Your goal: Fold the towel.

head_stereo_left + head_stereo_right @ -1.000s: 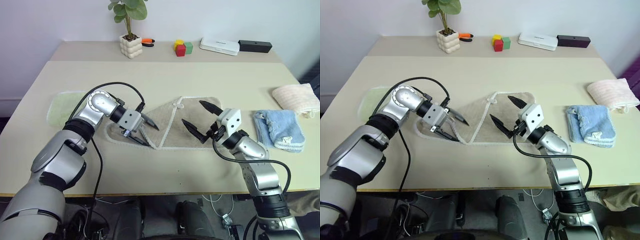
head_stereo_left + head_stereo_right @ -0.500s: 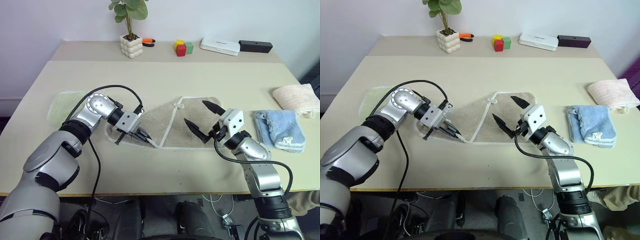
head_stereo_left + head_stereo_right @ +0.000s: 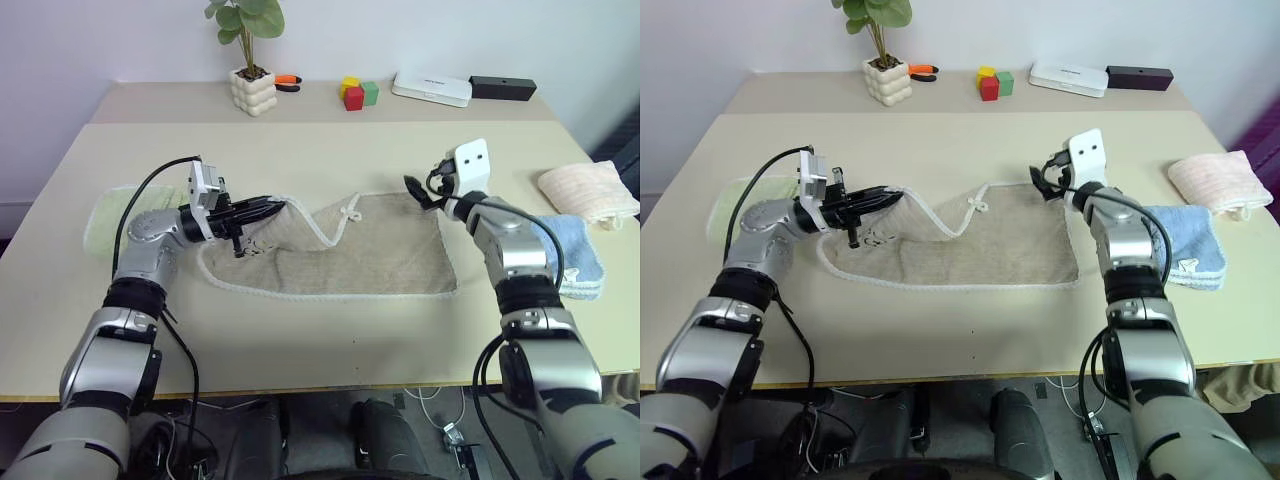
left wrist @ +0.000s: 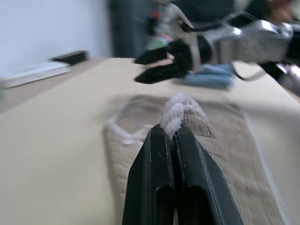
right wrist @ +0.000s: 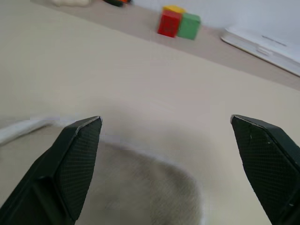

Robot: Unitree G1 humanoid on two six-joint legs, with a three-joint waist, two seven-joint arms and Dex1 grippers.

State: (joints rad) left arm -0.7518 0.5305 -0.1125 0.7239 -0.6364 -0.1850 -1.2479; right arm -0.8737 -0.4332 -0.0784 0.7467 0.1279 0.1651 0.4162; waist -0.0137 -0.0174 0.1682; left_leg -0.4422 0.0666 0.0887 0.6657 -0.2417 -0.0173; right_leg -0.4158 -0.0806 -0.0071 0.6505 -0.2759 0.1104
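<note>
The towel lies spread on the table, its long axis running across in front of me from my left to my right. It sits between the light-green towel on its left and the pale-blue towel on its right, touching neither as far as I can tell. My left gripper is clamped tight on the towel's far left corner, white edging pinched between the fingers and lifted well off the table. My right gripper stands wide and empty, hovering just above the towel's far right corner, pointing away from me. From the right wrist, that rounded corner lies between and below the spread fingertips.

I judge the coming move turns on that right corner: it lies straight under my right gripper, so this arm is far the nearer. It needs to drop and pinch before both corners can travel toward me together.
</note>
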